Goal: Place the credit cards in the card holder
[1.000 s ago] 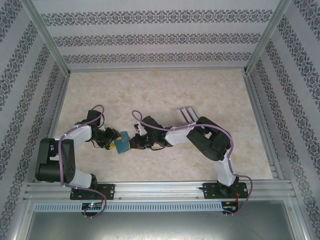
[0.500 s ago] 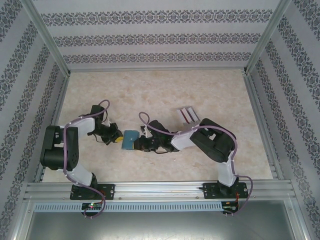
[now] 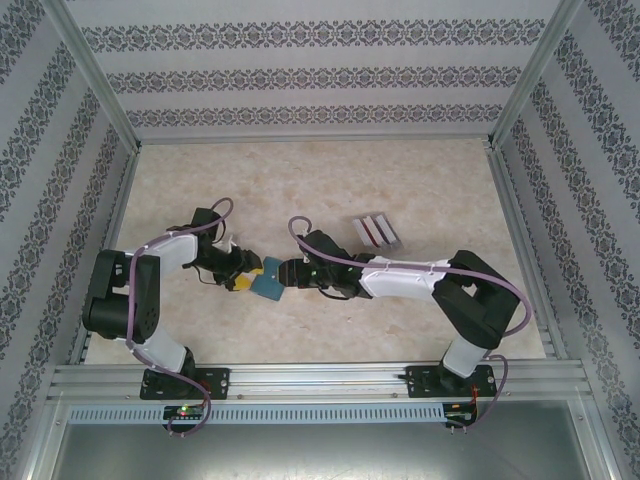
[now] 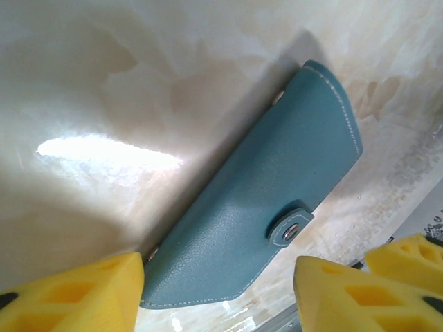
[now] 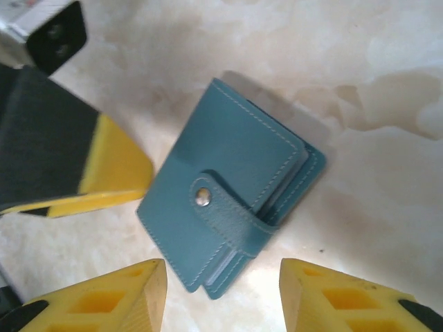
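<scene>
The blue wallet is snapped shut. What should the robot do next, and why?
Probably the left gripper should close on the card holder to steady it, so the right gripper can pull the snap tab open. It lies fastened on the table, both grippers open beside it.

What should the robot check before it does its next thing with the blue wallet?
1. Card holder lying flat on the table: ok.
2. Snap tab undone so cards can go in: not ok, it is snapped shut.
3. Left jaws open, holding nothing: ok.
4. Right jaws open, holding nothing: ok.
5. Cards to pick up found: cannot tell; the red strips in the grey block are too small to make out.
</scene>
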You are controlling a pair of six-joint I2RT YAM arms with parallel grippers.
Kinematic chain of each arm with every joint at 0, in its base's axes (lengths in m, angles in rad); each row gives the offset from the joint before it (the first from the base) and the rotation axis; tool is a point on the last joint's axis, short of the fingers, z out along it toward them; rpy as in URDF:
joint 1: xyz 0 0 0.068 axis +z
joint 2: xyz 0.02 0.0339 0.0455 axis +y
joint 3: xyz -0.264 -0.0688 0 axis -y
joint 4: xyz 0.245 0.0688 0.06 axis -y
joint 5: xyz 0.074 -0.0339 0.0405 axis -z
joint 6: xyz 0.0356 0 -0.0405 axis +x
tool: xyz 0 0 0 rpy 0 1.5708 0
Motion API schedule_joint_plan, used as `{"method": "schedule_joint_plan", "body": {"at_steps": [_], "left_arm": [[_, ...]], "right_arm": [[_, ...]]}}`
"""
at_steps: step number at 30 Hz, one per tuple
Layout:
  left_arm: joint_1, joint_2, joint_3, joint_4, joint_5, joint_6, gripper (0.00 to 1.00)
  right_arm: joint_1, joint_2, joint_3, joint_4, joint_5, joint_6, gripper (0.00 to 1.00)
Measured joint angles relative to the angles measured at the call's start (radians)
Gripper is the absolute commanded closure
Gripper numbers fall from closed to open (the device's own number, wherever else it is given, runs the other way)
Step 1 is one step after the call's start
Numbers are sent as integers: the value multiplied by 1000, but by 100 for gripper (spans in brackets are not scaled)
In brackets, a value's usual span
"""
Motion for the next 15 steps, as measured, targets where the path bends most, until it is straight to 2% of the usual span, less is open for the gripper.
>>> {"method": "schedule_joint_plan", "body": {"at_steps": [2,5,7,11,15], "left_arm": [[-25,4,0,-3,-8,3,39],[-92,27,6,-13,-21,5,53],[-130,48,14,-18,-35,11,57],[-151,52,23,-26,-60,9,66],[-160,51,23,-26,-63,10,84]], "right_arm": [[1,39,16,1,-2,20,52],[1,88,28,8,-9,54,52],[1,111,28,14,-15,75,52],[1,129,29,31,-22,105,53],[-3,129,25,39,-21,122,53]]}}
